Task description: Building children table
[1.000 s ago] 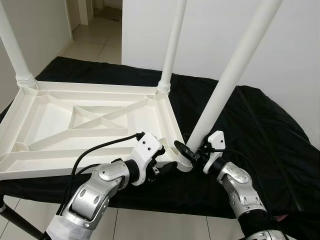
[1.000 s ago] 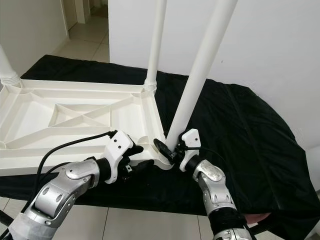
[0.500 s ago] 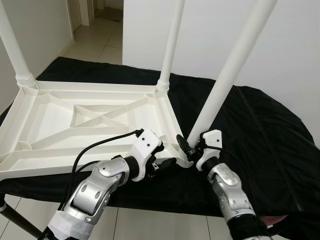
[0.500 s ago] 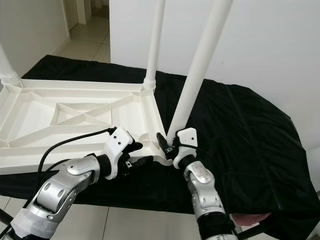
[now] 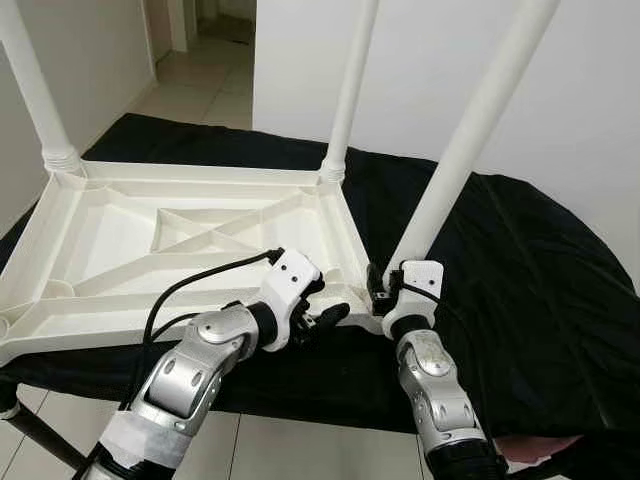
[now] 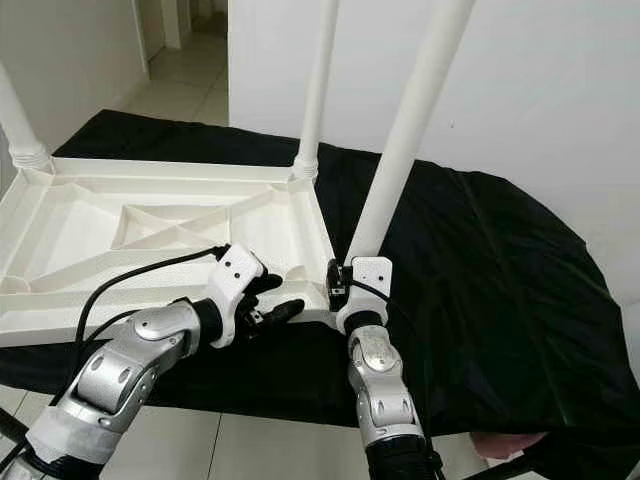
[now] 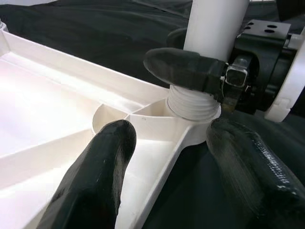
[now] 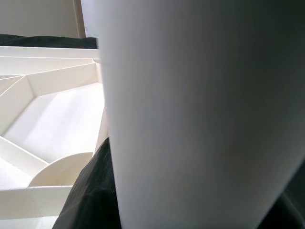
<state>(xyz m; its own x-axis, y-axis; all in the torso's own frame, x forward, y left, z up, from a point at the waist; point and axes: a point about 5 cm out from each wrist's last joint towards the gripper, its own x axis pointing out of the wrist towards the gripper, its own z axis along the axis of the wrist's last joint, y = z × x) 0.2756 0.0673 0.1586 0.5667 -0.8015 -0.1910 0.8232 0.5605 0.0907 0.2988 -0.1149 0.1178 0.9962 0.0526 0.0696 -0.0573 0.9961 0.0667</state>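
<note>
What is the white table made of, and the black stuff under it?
The table top and the leg look like moulded plastic: smooth, slightly glossy, with stiffening ribs and a threaded collar. The black sheet is probably thin fabric; it wrinkles and drapes.

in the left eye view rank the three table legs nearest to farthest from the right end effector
1. Near-right leg, gripped at its base by the right end effector.
2. Far-right leg, standing at the tabletop's back corner.
3. Far-left leg, across the tabletop.

White walls (image 5: 600, 120); pale tiled floor (image 5: 200, 75) (doorway beyond); black cloth (image 5: 520, 270) draped over the work surface.
</note>
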